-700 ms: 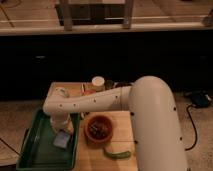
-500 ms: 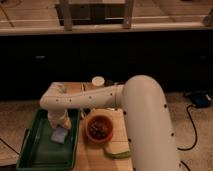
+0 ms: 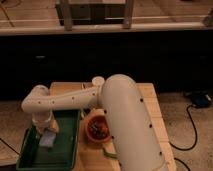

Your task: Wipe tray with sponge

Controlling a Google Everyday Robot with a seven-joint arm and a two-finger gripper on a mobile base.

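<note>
The dark green tray lies at the left of the wooden table. The pale blue-grey sponge is in my gripper near the tray's left side. My white arm reaches left across the table and bends down, and my gripper holds the sponge by its top. The arm's wrist hides the fingers.
A round orange bowl with dark contents stands just right of the tray. A green vegetable lies in front of the bowl, partly hidden by my arm. A small white cup is at the table's back. The wooden table extends right.
My arm has swung further left and forward, and the gripper with the sponge has shifted toward the tray's left side and front.
</note>
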